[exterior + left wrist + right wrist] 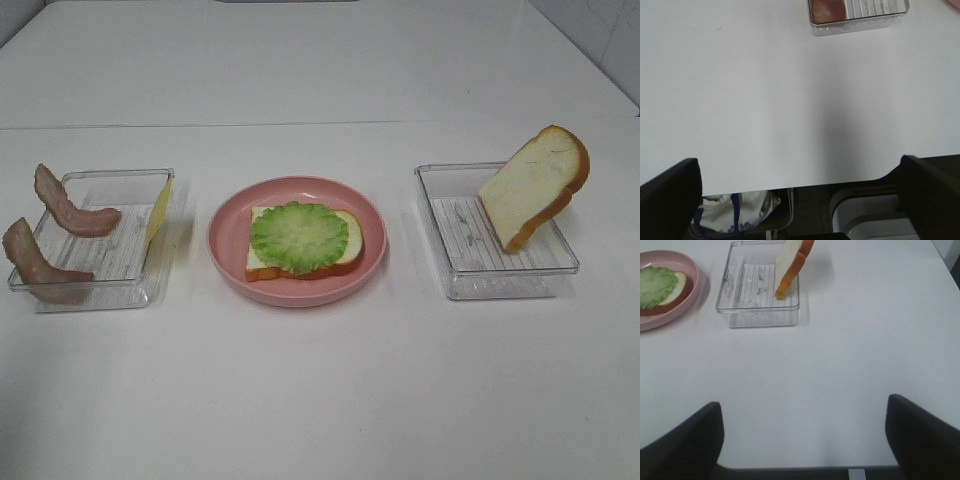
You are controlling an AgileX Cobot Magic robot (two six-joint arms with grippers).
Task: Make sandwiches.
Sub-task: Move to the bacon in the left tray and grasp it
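A pink plate (228,262) in the middle holds one bread slice (348,243) with ruffled green lettuce (298,236) on top; both show in the right wrist view (655,282). A second bread slice (535,185) leans upright in the right clear tray (500,270), also seen in the right wrist view (792,262). Two bacon strips (72,212) (35,262) and a yellow cheese square (158,215) standing on edge are in the left clear tray (100,290). My left gripper (800,200) and right gripper (802,440) are open, empty, near the table's front edge.
White table top all around. In the left wrist view the left tray's corner (860,22) with bacon (827,9) lies far ahead; below the table edge hang a white bag (737,210) and a white bin (865,220).
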